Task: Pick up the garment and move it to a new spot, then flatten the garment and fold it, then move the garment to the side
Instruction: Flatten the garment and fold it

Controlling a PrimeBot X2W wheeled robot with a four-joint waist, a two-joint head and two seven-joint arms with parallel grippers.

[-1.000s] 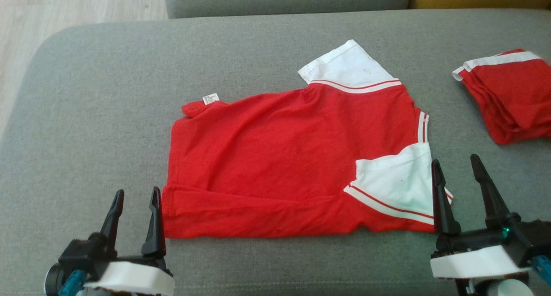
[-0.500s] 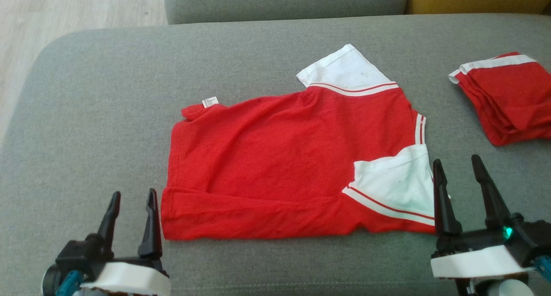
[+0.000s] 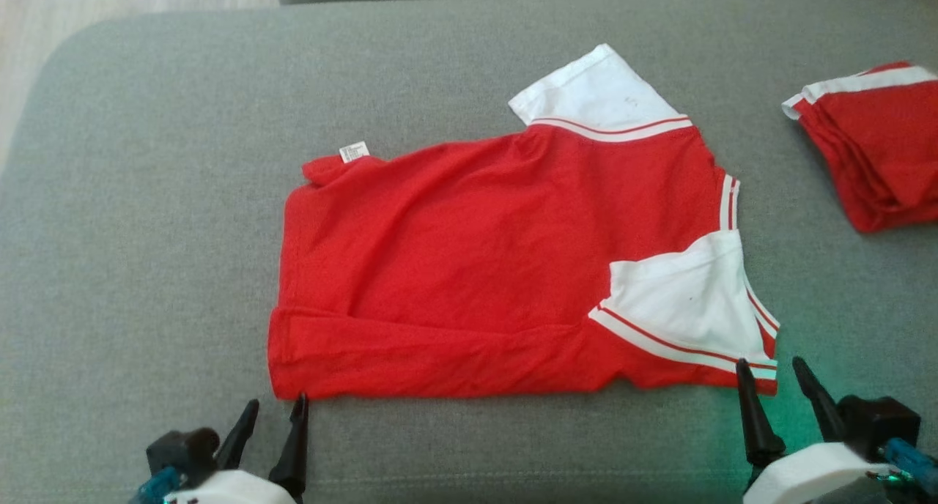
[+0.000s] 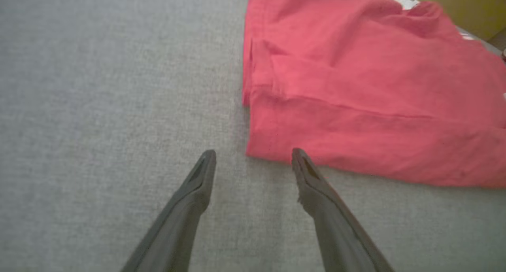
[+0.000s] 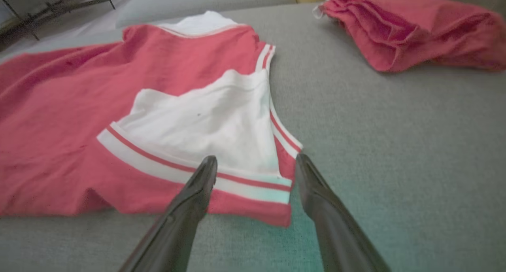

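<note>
**A:** Where does the garment lie?

**B:** On the grey sofa seat cushion (image 3: 146, 196), about the middle. It is a red T-shirt (image 3: 476, 255) with white sleeves, spread out sideways but creased, its near edge doubled over in a long fold. Well apart from it, on the robot's right, sits a folded garment (image 3: 872, 152) in the same red with a white band.

**A:** And the claws?

**B:** Both stand at the shirt's near edge, one at each end. The left gripper (image 3: 276, 404) has its fingers spread, and the shirt's near left corner lies just ahead of the gap. In the left wrist view one tip is at the hem and the other is over bare cushion.

**A:** The right one?

**B:** The right gripper (image 3: 769, 363) is also spread and grips nothing. The shirt's near right corner sits between its fingers, just below the near white sleeve (image 3: 681, 299) with its red stripe. I cannot tell whether either tip touches the cloth.

**A:** Anything smaller?

**B:** A white label (image 3: 355, 151) pokes out at the far left corner.
</note>
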